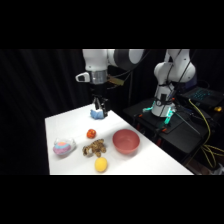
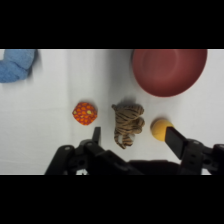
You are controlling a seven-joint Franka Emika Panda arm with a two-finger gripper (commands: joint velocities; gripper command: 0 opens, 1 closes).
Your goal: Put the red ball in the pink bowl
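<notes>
- Below the gripper (image 2: 132, 137), in the wrist view, one red ball (image 2: 84, 113) lay on the white table (image 2: 50, 140), just past its left finger and touching neither finger.
- One striped tiger toy (image 2: 127, 123) lay between the two fingers' lines, beside the ball but apart from it.
- One yellow ball (image 2: 159, 128) sat at the right finger's tip, partly hidden by it; whether they touched could not be told.
- One pink bowl (image 2: 169, 70) stood beyond the tiger toy, up and to the right of the gripper, with nothing inside it.
- One blue cloth lump (image 2: 16, 64) lay far off to the gripper's upper left.
- The fingers stood spread wide, gripping nothing.
- In the side view the gripper (image 1: 100, 107) hung high over the table's middle, in line with the blue lump (image 1: 97, 114) behind it, well above the red ball (image 1: 91, 133).
- One pale pink-and-blue lump (image 1: 63, 146) lay toward the table's near left, well apart from the gripper.
- The tiger toy (image 1: 94, 148), the yellow ball (image 1: 100, 164) and the bowl (image 1: 125, 141) lay nearer the camera than the red ball.
- The table (image 1: 150, 162) was plain white, the room behind it dark; the arm's base (image 1: 164, 107) stood on dark gear at the right, with yellow cables (image 1: 206, 125) trailing beside it.
</notes>
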